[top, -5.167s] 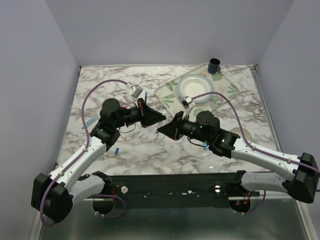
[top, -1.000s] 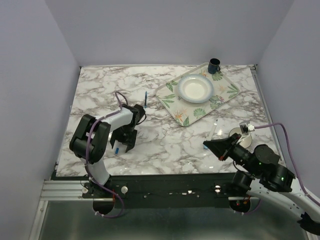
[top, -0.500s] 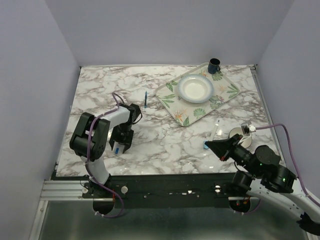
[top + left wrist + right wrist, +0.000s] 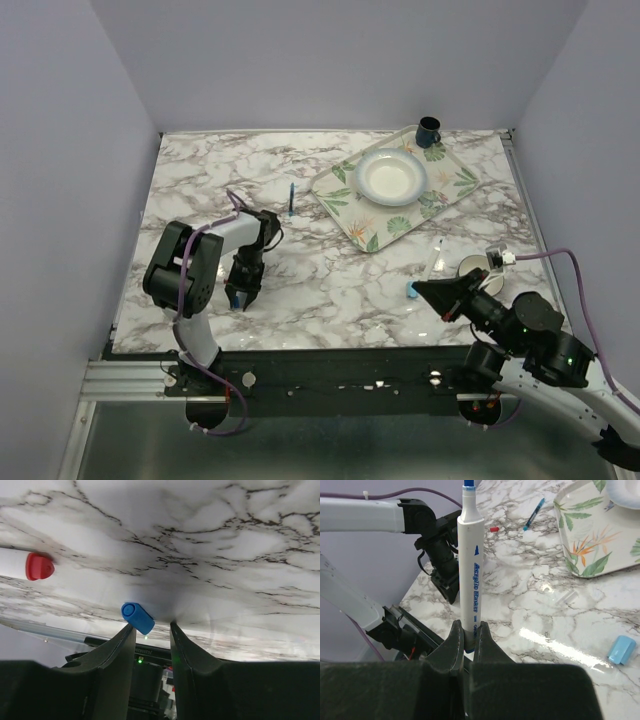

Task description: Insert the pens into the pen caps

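The left gripper (image 4: pixel 150 627) is down on the marble table (image 4: pixel 330 270) at about 8 o'clock. Its jaws stand half open on either side of a blue cap (image 4: pixel 137 618), with a gap showing on the right side, so I judge it is not pinched yet. The cap lies on its side, slanted from 10 to 4 o'clock in the wrist view, and a red-tipped pen (image 4: pixel 25 564) lies well apart at 10 o'clock. This cap looks tiny, light, hard and smooth. Being round, it may roll or squirt out of a skewed pinch, so the fingers should take it square across the middle of its side, leaving the mouth clear. Which end is the mouth I cannot tell. The right gripper (image 4: pixel 468 630), at 4 o'clock on the table, is clamped fully on the tail of a white pen (image 4: pixel 472 570), which stands straight out from the jaws with its blue nib at the far end. That pen is stiff and light, but held so far back its nib could wander under a push, so cap and pen need to meet in line. A light cap (image 4: pixel 621 650) lies on the table near this gripper at 4 o'clock. A blue pen (image 4: pixel 291 198) lies at 11 o'clock, just beside the tray (image 4: pixel 335 190).
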`<state>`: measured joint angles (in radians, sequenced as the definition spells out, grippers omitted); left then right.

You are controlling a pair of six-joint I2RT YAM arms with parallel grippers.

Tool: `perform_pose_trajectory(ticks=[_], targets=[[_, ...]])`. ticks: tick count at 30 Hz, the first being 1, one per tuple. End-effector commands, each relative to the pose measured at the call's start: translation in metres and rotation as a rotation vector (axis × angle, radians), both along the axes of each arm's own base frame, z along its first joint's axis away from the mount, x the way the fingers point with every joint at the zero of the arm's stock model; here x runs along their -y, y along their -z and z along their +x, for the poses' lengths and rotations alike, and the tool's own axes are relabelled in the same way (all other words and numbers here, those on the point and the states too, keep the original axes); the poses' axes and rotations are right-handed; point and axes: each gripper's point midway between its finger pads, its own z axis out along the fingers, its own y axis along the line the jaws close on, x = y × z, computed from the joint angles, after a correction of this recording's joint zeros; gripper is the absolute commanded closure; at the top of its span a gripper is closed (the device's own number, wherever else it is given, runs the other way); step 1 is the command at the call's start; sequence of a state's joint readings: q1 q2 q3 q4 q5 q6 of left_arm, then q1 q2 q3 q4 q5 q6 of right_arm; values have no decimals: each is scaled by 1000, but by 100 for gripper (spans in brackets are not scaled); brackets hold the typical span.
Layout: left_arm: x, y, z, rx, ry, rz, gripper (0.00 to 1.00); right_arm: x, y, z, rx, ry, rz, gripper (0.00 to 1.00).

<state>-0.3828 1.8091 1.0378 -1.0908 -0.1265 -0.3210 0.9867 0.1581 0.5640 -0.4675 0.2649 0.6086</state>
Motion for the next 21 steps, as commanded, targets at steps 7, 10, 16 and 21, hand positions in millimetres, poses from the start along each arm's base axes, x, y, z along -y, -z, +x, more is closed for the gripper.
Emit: perform_pose_trajectory(ticks=[7, 10, 16, 21], targets=[[14, 26, 19, 55, -50, -74, 55, 7, -7, 0, 2, 19, 7, 99], [10, 25, 24, 80, -82, -81, 50, 4, -6, -1, -5, 11, 11, 99], [18, 21, 42, 151, -153, -165, 48, 1, -6, -1, -8, 3, 15, 99], [18, 26, 47, 159, -181, -176, 50, -1, -7, 0, -5, -2, 12, 99]])
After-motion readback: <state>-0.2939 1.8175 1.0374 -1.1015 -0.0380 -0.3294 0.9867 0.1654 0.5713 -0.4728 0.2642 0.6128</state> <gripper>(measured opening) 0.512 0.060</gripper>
